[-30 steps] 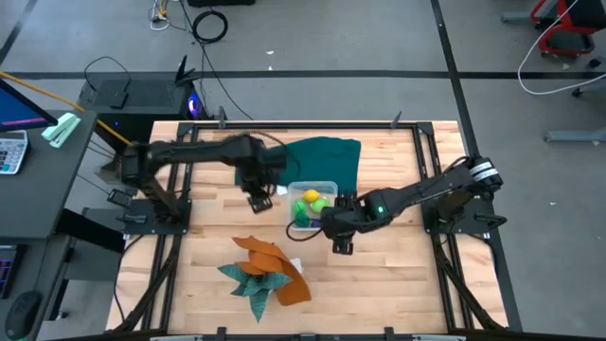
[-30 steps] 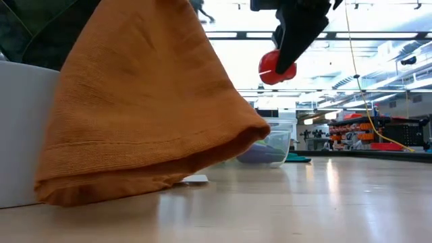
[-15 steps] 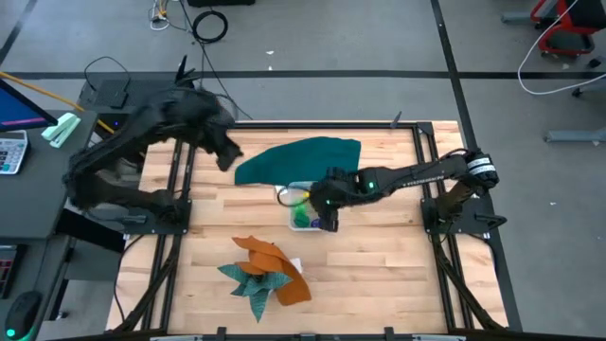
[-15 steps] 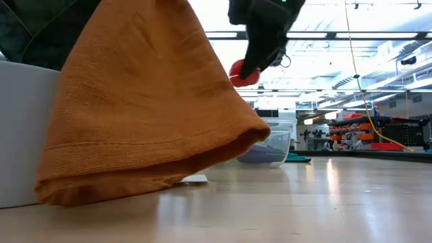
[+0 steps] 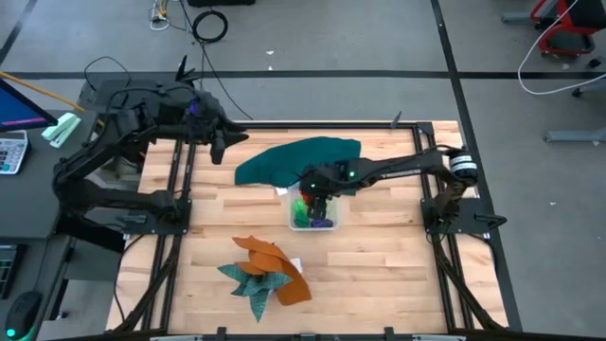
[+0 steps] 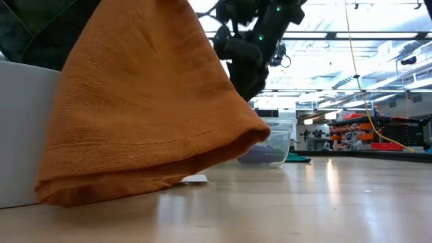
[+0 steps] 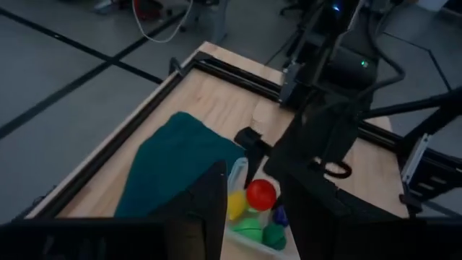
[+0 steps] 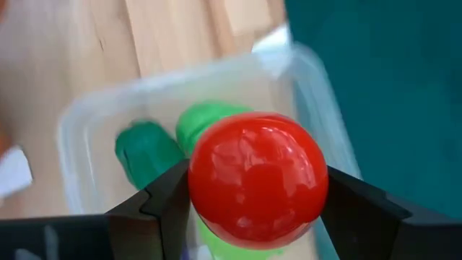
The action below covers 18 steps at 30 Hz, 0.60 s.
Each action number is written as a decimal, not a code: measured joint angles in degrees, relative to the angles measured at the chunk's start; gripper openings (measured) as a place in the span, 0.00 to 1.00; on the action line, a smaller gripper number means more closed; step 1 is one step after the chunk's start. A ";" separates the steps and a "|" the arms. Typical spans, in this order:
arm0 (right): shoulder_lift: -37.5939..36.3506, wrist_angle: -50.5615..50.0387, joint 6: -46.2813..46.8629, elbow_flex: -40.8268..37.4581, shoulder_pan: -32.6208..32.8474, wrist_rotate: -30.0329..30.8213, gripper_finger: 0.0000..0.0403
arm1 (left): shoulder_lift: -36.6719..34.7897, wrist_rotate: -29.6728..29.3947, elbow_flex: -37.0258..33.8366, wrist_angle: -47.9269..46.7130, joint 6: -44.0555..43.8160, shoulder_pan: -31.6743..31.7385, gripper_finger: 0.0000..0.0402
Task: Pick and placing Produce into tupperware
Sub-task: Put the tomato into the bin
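Observation:
The tupperware (image 5: 328,224) stands mid-table with its rim (image 8: 79,123) open; it holds yellow (image 7: 236,204), light green (image 8: 206,119), green (image 8: 148,148) and purple (image 7: 280,214) produce. My right gripper (image 5: 315,201) hangs over the tub, shut on a red ball (image 8: 256,180), which also shows in the left wrist view (image 7: 261,193). In the low view that gripper (image 6: 246,71) stands above the tub (image 6: 280,145) and the ball is hidden. My left gripper (image 5: 222,147) is raised over the table's far left corner, open, with nothing between its fingers (image 7: 211,206). My right gripper pinches the red ball by two opposite sides (image 8: 198,191), one finger (image 8: 162,209) on each. The fingers slant down from the table's right side. The ball is lifted clear, over the tub's open top and the green produce inside.
A large dark green cloth (image 5: 303,159) lies against the tub's far side. An orange cloth lies against a potted plant near the front edge, and the cloth fills the left of the low view. Bare wood lies to the right of the tub.
My right gripper has carried the red ball from the tub's near right side toward the far edge and left, until it is over the tub. My left gripper has risen from beside the tub, drawn back toward the far left corner and tipped up nearer level.

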 joint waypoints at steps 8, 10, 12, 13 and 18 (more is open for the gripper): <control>2.66 0.30 0.08 -0.04 0.41 -1.48 0.56 | 2.79 -0.02 0.00 6.16 -0.23 -4.15 0.31; 2.95 0.75 0.10 -0.04 0.41 -1.78 0.56 | 3.48 -0.05 -0.02 7.08 -0.60 -4.97 0.30; 3.45 0.77 0.15 -0.02 0.41 -2.45 0.56 | 4.06 -0.13 -0.02 8.05 -0.87 -5.72 0.30; 3.94 0.83 0.05 0.02 0.39 -2.61 0.56 | 4.30 -0.23 -0.02 8.03 -0.91 -6.07 0.30; 5.98 1.09 -0.24 0.00 0.41 -2.72 0.56 | 5.73 -0.63 -0.02 7.93 -1.32 -7.50 0.30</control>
